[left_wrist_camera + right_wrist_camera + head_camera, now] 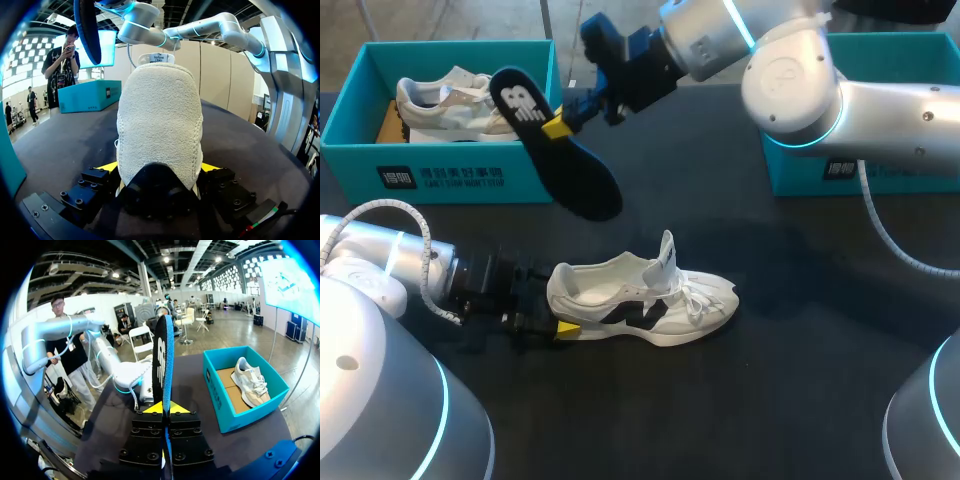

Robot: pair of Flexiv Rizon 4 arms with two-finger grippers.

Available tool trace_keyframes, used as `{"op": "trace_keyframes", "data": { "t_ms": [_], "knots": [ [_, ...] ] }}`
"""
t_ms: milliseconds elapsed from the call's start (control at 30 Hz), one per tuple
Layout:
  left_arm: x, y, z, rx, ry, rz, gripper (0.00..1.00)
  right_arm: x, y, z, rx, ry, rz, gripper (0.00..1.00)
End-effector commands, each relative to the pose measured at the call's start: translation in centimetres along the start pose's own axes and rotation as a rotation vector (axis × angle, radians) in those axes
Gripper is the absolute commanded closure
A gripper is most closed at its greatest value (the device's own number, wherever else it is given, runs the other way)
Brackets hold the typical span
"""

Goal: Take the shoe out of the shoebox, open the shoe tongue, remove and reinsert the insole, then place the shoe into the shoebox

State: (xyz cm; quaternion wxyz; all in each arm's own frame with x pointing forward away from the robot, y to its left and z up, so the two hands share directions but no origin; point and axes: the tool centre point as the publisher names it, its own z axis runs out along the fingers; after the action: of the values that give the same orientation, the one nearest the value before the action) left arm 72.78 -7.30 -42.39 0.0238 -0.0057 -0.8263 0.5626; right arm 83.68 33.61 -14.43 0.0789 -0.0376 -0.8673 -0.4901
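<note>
A white shoe with black side panels (640, 295) lies on its sole on the dark table, toe to the right, tongue (667, 250) standing up. My left gripper (560, 305) is shut on its heel; in the left wrist view the fuzzy heel (160, 125) fills the space between the yellow tips of that gripper (159, 167). My right gripper (558, 125) is shut on a dark blue insole (560, 150), held in the air beside the left shoebox. In the right wrist view the insole (162, 355) stands on edge out of the closed fingers of that gripper (164, 407).
A teal shoebox (440, 180) at the back left holds a second white shoe (450, 105); the right wrist view shows this box (225, 405) too. Another teal box (880, 170) stands at the back right, behind my right arm.
</note>
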Motion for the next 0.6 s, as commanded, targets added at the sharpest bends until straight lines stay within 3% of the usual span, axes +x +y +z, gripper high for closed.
{"op": "trace_keyframes", "data": {
  "t_ms": [33,267,600],
  "knots": [
    [0.0,0.2,0.1,0.000,-0.002,0.000,1.00,-0.7,0.0,-2.7,-0.033,0.036,0.014,1.00],
    [0.0,0.2,0.1,0.000,-0.002,0.000,1.00,-1.7,1.0,-6.3,-0.075,0.090,0.093,1.00],
    [0.0,0.2,0.1,0.000,-0.002,0.000,1.00,-1.6,2.6,-10.9,-0.121,0.070,0.169,1.00]
  ]
}}
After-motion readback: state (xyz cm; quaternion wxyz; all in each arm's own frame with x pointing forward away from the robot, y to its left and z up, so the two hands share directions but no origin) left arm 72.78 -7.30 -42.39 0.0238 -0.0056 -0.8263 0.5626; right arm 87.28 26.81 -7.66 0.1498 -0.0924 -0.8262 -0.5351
